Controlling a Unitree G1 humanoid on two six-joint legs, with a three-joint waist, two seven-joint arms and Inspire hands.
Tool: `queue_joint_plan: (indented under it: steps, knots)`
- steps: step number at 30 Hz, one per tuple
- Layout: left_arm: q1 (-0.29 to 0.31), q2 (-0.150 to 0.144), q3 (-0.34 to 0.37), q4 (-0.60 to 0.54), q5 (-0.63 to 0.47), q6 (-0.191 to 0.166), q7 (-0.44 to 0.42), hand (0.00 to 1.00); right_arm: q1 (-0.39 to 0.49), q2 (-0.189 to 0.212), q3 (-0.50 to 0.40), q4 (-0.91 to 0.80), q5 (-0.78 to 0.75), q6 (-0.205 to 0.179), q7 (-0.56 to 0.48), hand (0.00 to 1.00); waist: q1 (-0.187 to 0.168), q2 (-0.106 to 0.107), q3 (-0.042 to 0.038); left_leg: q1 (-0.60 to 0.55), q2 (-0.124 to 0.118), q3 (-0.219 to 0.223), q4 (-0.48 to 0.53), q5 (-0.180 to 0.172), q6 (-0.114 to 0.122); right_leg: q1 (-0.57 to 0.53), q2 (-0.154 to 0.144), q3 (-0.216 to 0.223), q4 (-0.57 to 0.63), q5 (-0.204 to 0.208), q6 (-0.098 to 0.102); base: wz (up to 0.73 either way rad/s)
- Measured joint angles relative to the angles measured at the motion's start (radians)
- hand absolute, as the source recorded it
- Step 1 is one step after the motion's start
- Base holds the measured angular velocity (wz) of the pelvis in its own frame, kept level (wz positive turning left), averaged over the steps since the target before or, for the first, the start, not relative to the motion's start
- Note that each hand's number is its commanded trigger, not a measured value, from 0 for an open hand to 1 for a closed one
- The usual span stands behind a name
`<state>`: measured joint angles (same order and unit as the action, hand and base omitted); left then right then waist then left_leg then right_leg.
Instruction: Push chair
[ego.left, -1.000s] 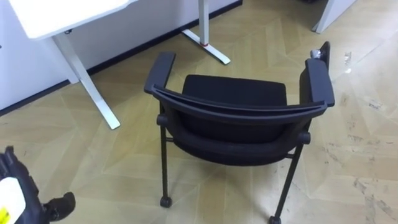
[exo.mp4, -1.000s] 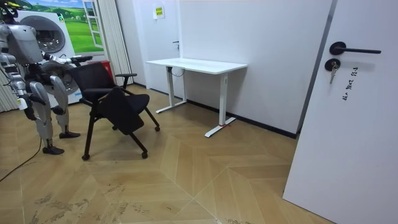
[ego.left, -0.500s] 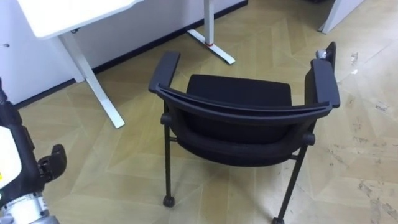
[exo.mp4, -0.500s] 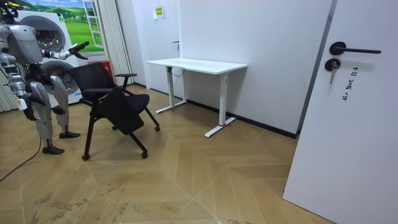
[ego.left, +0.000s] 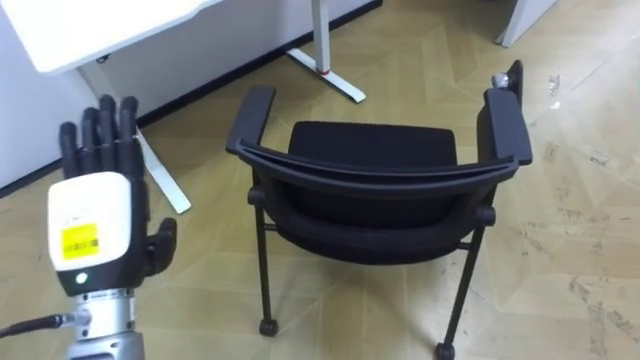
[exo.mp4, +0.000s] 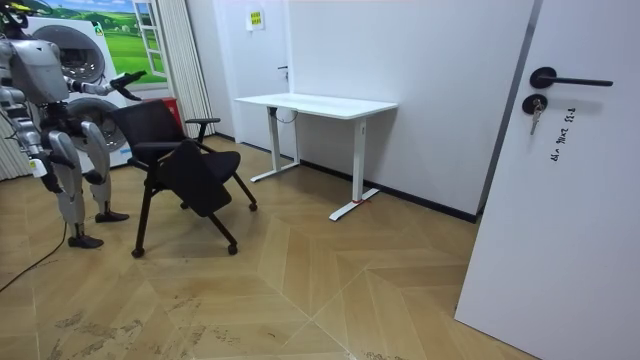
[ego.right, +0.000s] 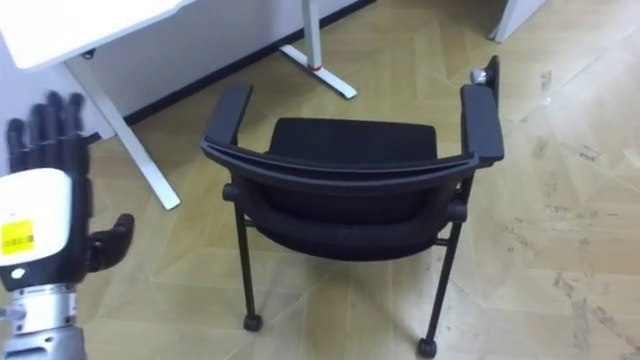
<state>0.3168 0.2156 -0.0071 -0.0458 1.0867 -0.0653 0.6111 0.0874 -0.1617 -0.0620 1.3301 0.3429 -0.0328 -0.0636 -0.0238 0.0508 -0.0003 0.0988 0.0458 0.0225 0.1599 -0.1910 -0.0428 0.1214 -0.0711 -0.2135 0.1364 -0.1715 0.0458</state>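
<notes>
A black chair (ego.left: 370, 150) with two armrests stands on small wheels on the wood floor, its curved backrest (ego.left: 375, 178) nearest to me. My left hand (ego.left: 98, 225) is raised at the left, back of the hand toward me, open with fingers straight up, apart from the chair's left armrest (ego.left: 250, 115). The right eye view shows the same hand (ego.right: 42, 235) and chair (ego.right: 355, 145). In the room view I stand behind the chair (exo.mp4: 165, 140) with my left hand (exo.mp4: 128, 78) held out above its backrest. My right hand (exo.mp4: 42, 170) hangs at my side.
A white desk (ego.left: 90, 25) on white legs stands just beyond the chair to the left, against the wall; one foot (ego.left: 330, 72) reaches toward the chair. The room view shows the desk (exo.mp4: 315, 103), a white door (exo.mp4: 560, 180) and open floor at the room view's right.
My left hand has risen from the lower left corner to chest height, with its fingers now pointing up. The chair has not moved.
</notes>
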Motion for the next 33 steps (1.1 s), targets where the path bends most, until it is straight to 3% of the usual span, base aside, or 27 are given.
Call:
queue_joint_plan:
  steps: [11, 15, 18, 20, 33]
  knots:
    - [-0.012, 0.04, -0.116, -0.023, 0.062, 0.021, -0.052, 0.0, -0.029, -0.002, 0.001, 0.025, 0.003, 0.0, 0.022, 0.0, -0.032, 0.006, -0.0007, -0.001, -0.001, 0.008, 0.0, 0.0, 0.0, -0.01, 0.0, 0.017, -0.004, 0.0, 0.0, -0.02]
    - [-0.013, 0.042, -0.129, -0.044, 0.063, 0.017, -0.062, 0.0, -0.03, -0.003, 0.001, 0.03, 0.006, 0.0, 0.026, 0.0, -0.051, 0.006, -0.0002, -0.007, -0.001, 0.009, 0.0, 0.0, 0.0, -0.017, 0.001, 0.02, -0.004, 0.0, 0.0, 0.0]
    - [-0.018, 0.061, -0.145, -0.044, 0.062, 0.022, -0.078, 0.0, -0.029, -0.003, 0.004, 0.031, 0.01, 0.0, 0.033, 0.0, -0.06, 0.006, -0.0002, -0.008, -0.001, 0.019, 0.0, 0.0, 0.0, -0.025, 0.001, 0.028, -0.002, 0.0, 0.0, -0.1]
    - [-0.04, 0.079, -0.165, -0.045, 0.063, 0.02, -0.084, 0.0, -0.029, -0.003, 0.017, 0.032, 0.034, 0.0, 0.033, 0.0, -0.062, 0.003, 0.0016, -0.011, -0.001, 0.026, 0.0, 0.0, 0.0, -0.033, 0.001, 0.035, 0.0, 0.0, 0.0, -0.09]
    - [-0.113, 0.127, -0.249, -0.054, 0.064, 0.001, -0.084, 0.0, -0.028, -0.003, 0.04, 0.029, 0.061, -0.002, 0.0, 0.0, -0.09, 0.004, 0.002, -0.016, -0.001, 0.034, 0.0, 0.0, 0.0, -0.034, 0.001, 0.046, 0.005, 0.003, 0.0, -0.01]
